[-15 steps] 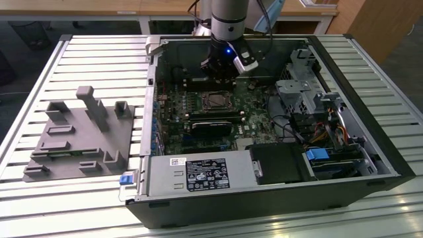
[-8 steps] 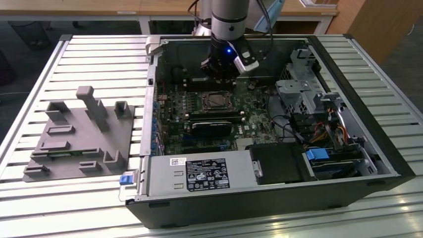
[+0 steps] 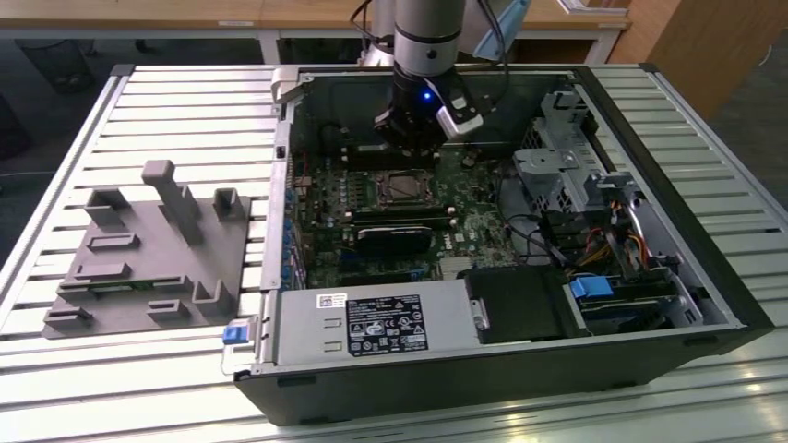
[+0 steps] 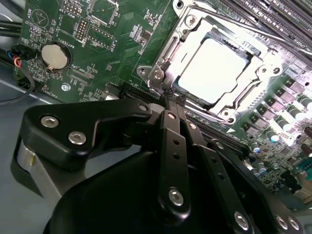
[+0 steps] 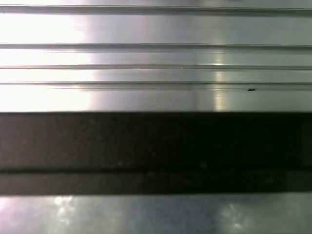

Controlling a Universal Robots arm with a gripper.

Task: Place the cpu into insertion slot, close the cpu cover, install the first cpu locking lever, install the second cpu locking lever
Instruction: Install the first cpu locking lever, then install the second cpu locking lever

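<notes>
1. Exterior view: an open computer case [image 3: 689, 305] lies on its side on a slatted metal bench [image 3: 185, 101], toward the bench's right half in the exterior view.
2. The arm comes down from the far edge; the gripper [image 3: 408, 148] hangs low inside the case over the green motherboard [image 3: 323, 242], just beyond the insertion slot [image 3: 403, 187].
3. The insertion slot sits mid-board, with a black heatsink block [image 3: 397, 238] just on its near side and the grey power supply box [image 3: 369, 325] along the case's near wall.
4. A grey fixture [image 3: 142, 254] with upright posts stands on the bench, close beside the case on the exterior view's left.
5. Second wrist view: the cpu [image 4: 213, 69], bright silvery top, lies seated in the insertion slot, framed by the cpu cover [image 4: 251, 61], which lies down flat around it.
6. The gripper [image 4: 168, 95] has its black fingers [image 4: 171, 127] together, tips meeting at the corner of the cover frame near a small metal lever end [image 4: 157, 75]; whether they pinch that lever I cannot tell.
7. A round coin battery [image 4: 54, 55] sits on the board, well apart from the slot.
8. First wrist view: slatted bench metal [image 5: 156, 44] and a dark band [image 5: 156, 151] across it.
</notes>
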